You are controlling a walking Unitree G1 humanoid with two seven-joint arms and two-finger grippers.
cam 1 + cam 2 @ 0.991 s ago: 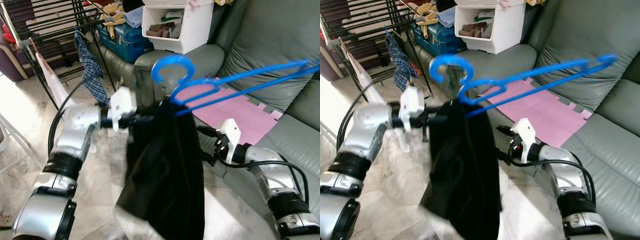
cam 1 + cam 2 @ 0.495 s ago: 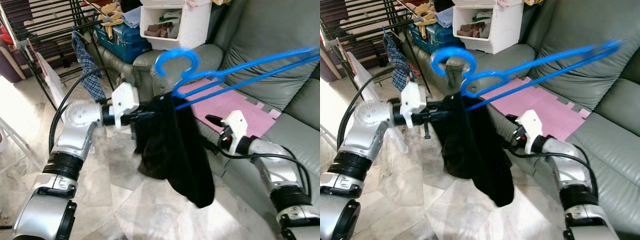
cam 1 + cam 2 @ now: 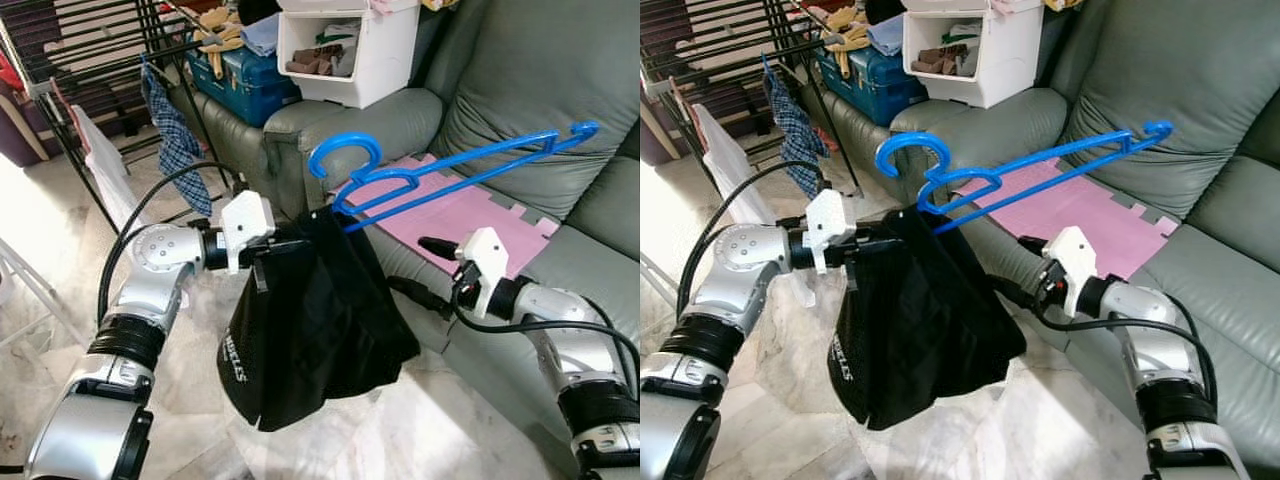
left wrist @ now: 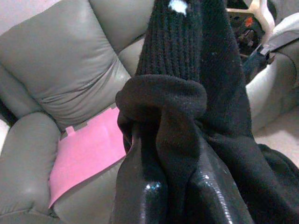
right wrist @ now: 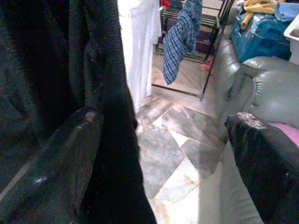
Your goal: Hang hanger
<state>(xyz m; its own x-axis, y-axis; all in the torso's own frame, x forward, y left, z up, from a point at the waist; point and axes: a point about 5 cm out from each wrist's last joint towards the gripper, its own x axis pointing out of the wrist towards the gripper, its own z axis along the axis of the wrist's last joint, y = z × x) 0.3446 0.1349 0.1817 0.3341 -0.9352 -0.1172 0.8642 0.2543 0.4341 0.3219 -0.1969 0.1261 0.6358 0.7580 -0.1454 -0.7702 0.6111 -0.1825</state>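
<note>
A grey sofa with a pink mat stands on pale marble floor.

Two silver arms with black elbow bands. White wrist blocks carry black fingers. Black cables loop alongside each arm.

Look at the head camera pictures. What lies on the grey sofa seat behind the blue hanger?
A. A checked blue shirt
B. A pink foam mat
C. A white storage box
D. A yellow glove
B: a pink foam mat with notched edges lies flat on the sofa seat, behind the blue hanger that carries the black garment.
</note>
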